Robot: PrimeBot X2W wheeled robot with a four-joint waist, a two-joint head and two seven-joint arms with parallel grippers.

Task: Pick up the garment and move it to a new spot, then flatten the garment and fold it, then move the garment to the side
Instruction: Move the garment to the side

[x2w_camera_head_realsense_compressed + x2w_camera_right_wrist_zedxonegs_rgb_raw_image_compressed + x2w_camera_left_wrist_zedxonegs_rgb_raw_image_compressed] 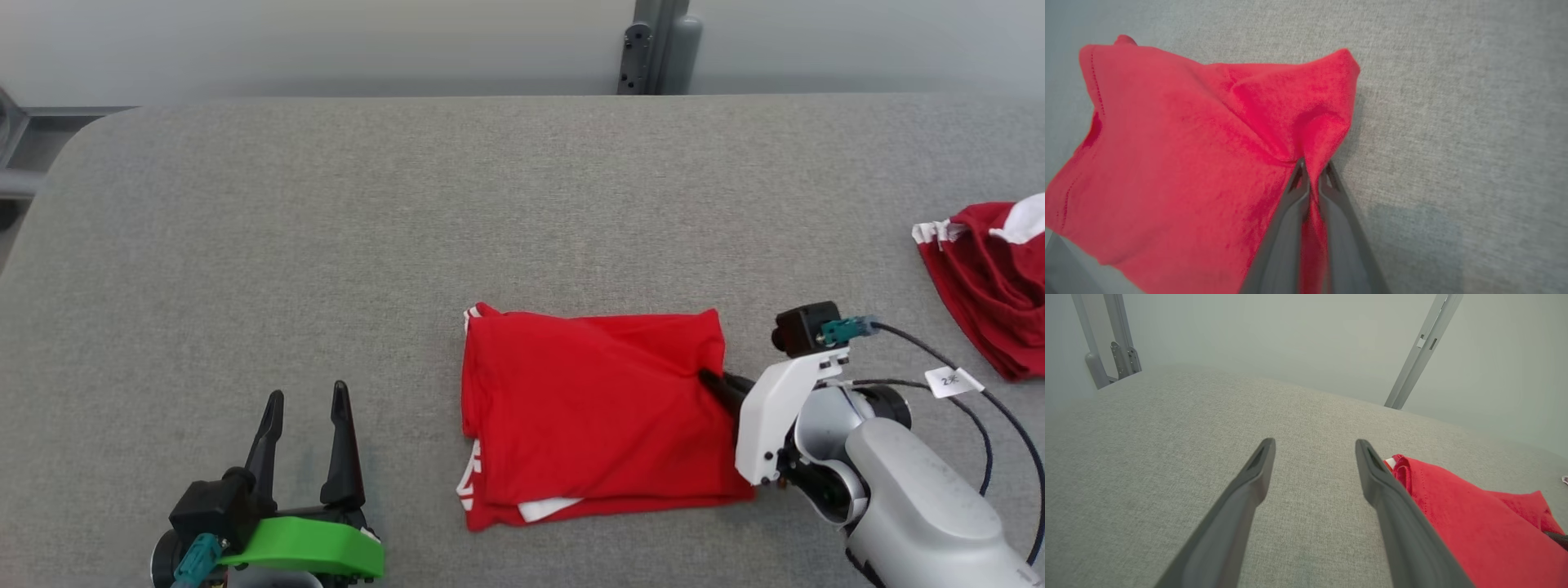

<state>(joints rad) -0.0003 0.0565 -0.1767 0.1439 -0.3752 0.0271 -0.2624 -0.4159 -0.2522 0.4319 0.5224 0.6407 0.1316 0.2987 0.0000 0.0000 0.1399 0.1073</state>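
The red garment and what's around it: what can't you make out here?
- folded red garment: lower layers and white print, head view, covered by the top fold.
- right hand: how many layers it pinches, right wrist view, cloth bunches around its tips.
- second red garment: head view, cut off by the right edge.
- white tag: head view, writing too small.

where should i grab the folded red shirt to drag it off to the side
The folded red shirt is best pinched at its right edge, coming in low from the right: the cloth bunches there into a raised ridge off the table. The right gripper is shut on it there.
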